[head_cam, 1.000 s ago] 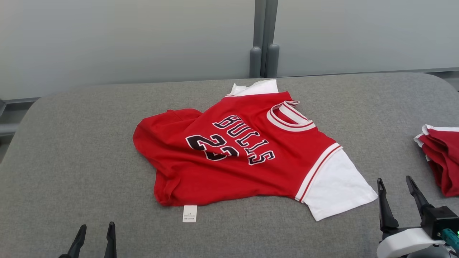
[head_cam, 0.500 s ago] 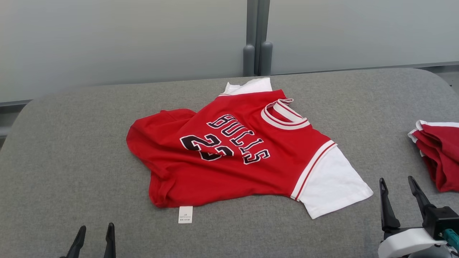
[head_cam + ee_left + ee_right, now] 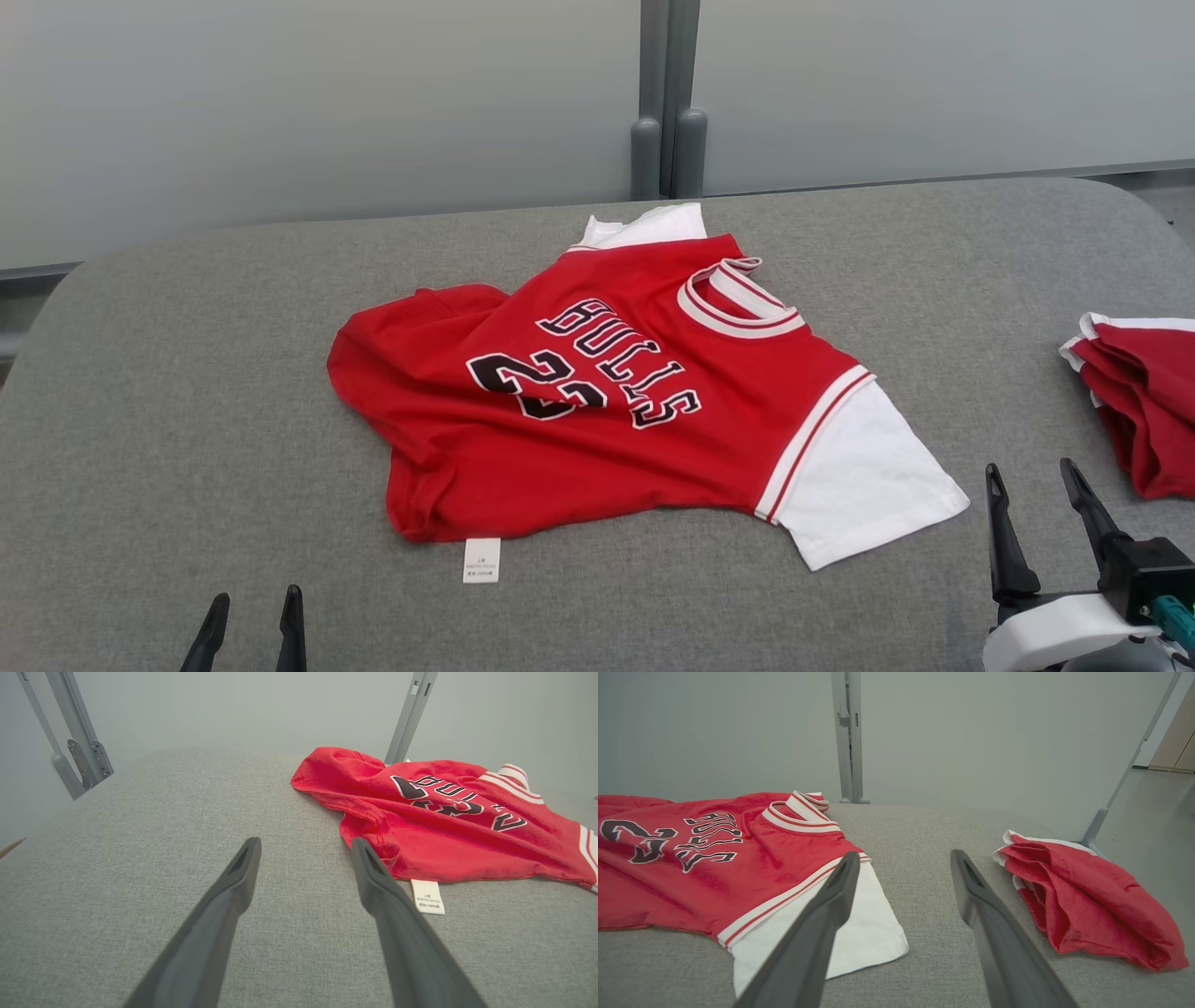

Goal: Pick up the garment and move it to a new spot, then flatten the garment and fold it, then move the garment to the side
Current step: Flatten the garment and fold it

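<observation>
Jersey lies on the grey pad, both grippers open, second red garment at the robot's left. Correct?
No: the second red garment sits at the robot's right, per the head view. The jersey lies on the grey pad; left gripper and right gripper are open.

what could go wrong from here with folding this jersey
1. The jersey lies crumpled, its hem bunched near the open left gripper. A pinch there may catch two layers, so it might not flatten.
2. The right gripper, also open, sits between the white sleeve and a second red garment. A stray reach could grab or drag the wrong one.
3. The care tag sticks out. A grip on it alone could slip.
</observation>
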Robot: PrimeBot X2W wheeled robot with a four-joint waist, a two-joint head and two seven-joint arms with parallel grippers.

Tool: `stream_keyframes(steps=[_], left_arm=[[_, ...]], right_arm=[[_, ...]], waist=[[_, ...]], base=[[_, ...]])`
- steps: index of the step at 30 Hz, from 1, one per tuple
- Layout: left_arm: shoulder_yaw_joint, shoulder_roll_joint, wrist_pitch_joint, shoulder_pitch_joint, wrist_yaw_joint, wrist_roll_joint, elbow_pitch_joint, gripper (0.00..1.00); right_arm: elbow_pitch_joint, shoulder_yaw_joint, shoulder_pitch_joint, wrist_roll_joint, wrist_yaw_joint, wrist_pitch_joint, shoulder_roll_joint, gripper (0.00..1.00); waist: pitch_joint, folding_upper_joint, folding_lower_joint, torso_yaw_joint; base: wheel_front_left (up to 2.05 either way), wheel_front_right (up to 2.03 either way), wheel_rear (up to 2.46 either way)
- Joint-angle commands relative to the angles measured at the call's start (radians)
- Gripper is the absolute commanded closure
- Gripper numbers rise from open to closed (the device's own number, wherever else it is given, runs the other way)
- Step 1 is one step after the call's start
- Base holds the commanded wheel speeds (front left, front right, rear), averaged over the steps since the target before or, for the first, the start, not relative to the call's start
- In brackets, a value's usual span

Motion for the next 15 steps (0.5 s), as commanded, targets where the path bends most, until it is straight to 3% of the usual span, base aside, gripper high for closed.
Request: stream_keyframes(steps=[1,15], left_arm=[[0.009,-0.002,-0.003,-0.003,-0.007,0.008,0.004,0.0],[0.036,-0.029,-0.003,-0.012,-0.027,0.042,0.006,0.0]], right_arm=[[0.001,0.002,-0.004,0.004,0.0,-0.003,-0.005,0.0],[-0.009,0.004,-0.015,0.007,0.0,-0.003,-0.01,0.0]], waist=[[0.0,0.0022,0.0,-0.001],[0.013,0.0022,0.0,-0.006]], base=[[0.0,0.0,0.0],[0.0,0.0,0.0]])
